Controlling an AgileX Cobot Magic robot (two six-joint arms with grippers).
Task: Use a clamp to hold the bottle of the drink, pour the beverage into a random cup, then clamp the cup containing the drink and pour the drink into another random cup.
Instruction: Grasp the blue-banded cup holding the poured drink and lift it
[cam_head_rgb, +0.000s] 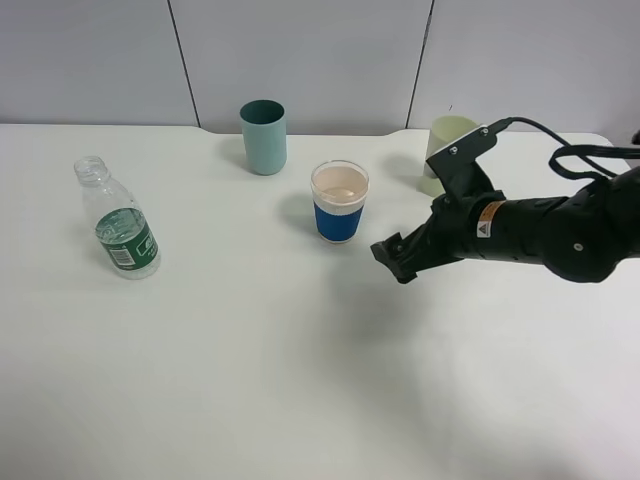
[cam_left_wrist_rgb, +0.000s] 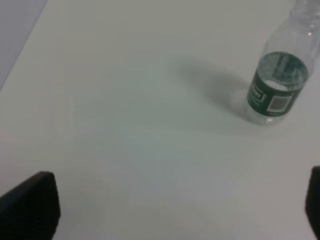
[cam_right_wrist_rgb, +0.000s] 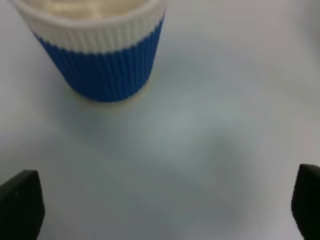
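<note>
Centre right, the right gripper (cam_head_rgb: 396, 260) gapes wide and empty near the blue-sleeved paper cup (cam_head_rgb: 340, 203). The left gripper (cam_left_wrist_rgb: 175, 210) spreads equally wide, facing the green-labelled bottle (cam_head_rgb: 118, 225) at far left.

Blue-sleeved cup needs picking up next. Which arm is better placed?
Right. The right gripper is open, close to the cup and facing it, not touching. The left gripper, also open, faces the bottle, which stands well away from the cup.

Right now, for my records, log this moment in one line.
right pincer: open, near blue cup | bottle: upright, free | left pincer: open
</note>
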